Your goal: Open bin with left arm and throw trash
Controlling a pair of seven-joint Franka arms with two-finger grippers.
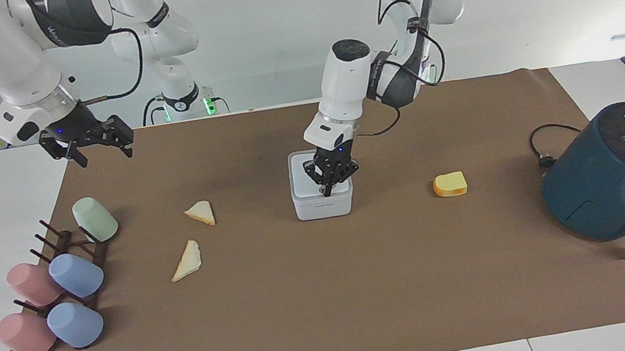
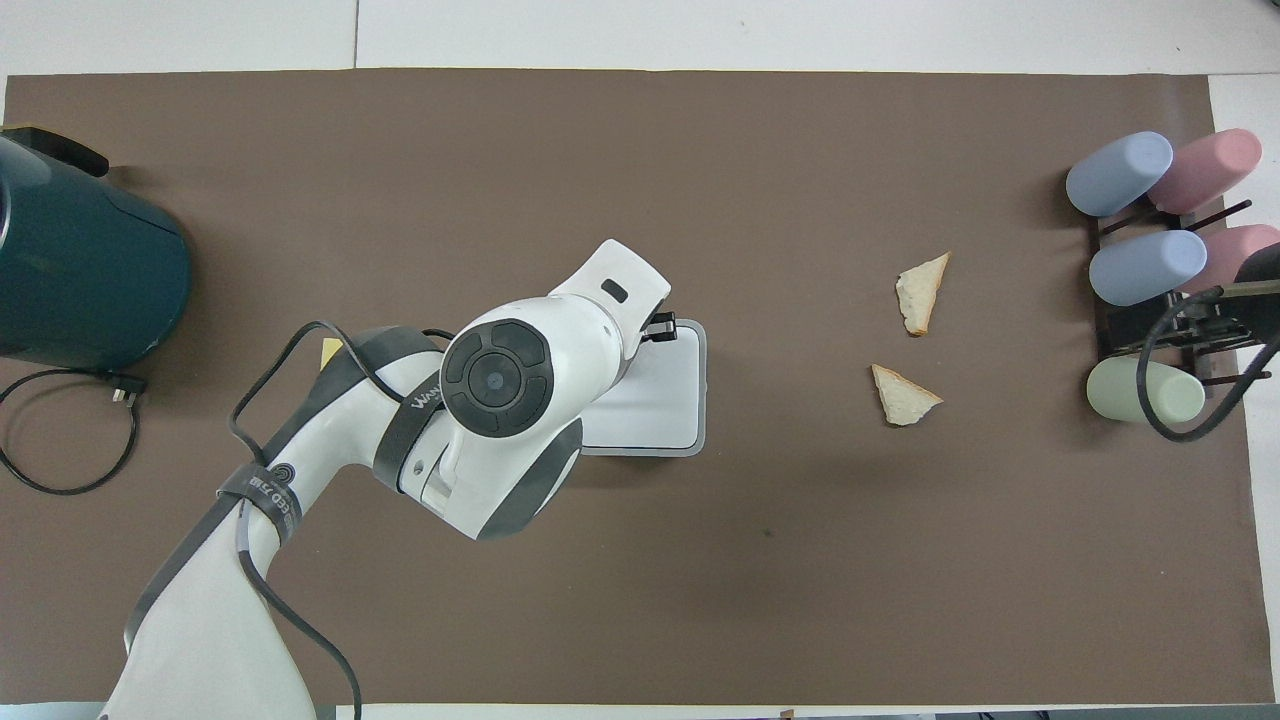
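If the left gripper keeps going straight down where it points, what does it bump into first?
Most likely the bin's lid. The left gripper, shut, points down right over the bin, at or just above the lid; whether it already touches is unclear.
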